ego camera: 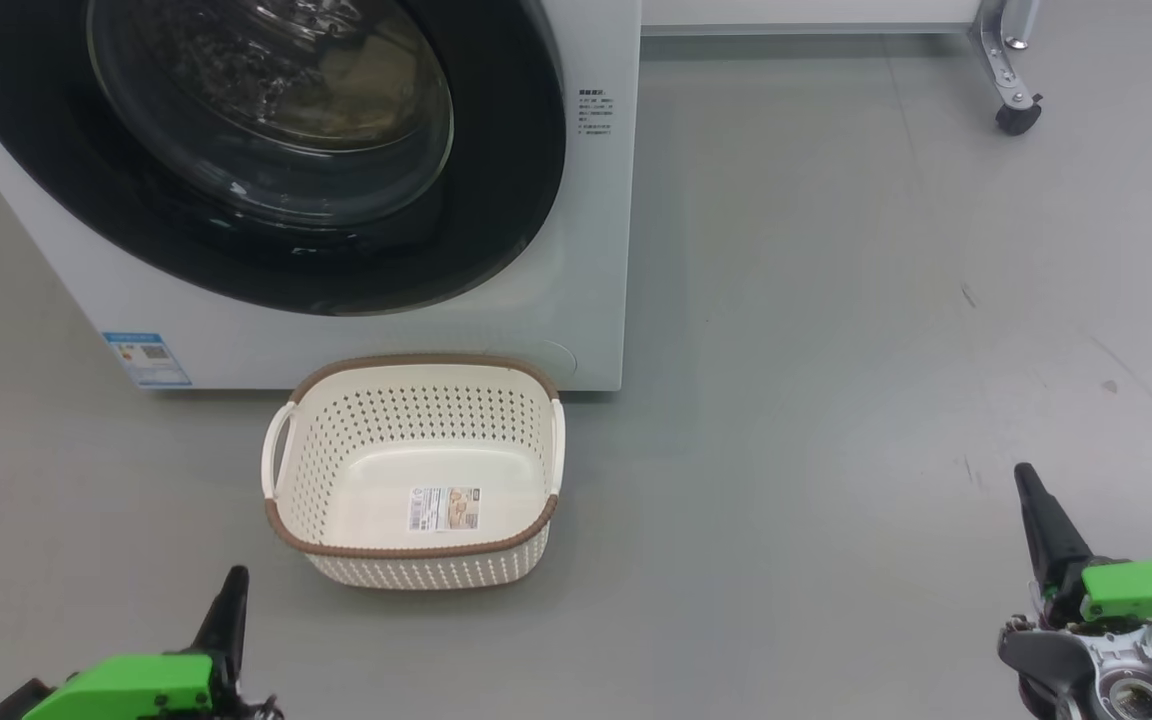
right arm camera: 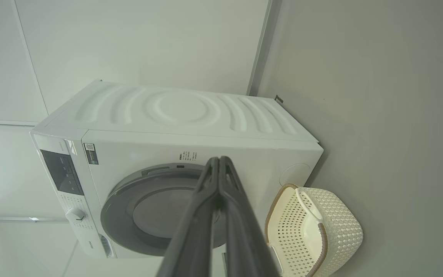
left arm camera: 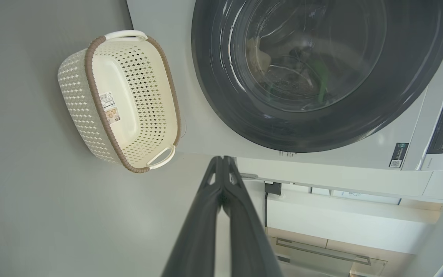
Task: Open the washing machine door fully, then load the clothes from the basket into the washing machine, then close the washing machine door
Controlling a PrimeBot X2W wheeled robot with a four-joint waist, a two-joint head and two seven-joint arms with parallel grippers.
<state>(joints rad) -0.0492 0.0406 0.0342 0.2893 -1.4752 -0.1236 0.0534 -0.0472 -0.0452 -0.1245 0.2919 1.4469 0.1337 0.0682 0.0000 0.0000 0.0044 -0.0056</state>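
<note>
– So, what could go wrong now?
– Well, the washing machine door [ego camera: 266, 150] looks shut on the washing machine [ego camera: 586, 280]. But I can't tell if it clicked. If it didn't, it could pop open.
– Is anything left to load?
– I don't think so. The basket [ego camera: 426, 410] has just its label sticker [ego camera: 444, 508] on the bottom. Something pale shows behind the glass. I think that is the clothes [ego camera: 366, 100], but it is too blurry to be sure. A cuff stuck in the door would stop it closing tight.
– And the basket?
– It sits on the floor [ego camera: 836, 400], right in front of the machine, under the door. An arm reaching far for the door could knock it over.
– And the grippers?
– The left gripper [ego camera: 234, 585] and the right gripper [ego camera: 1034, 500] are both closed. They hold nothing. They sit on the near side, well apart from the basket.
</note>
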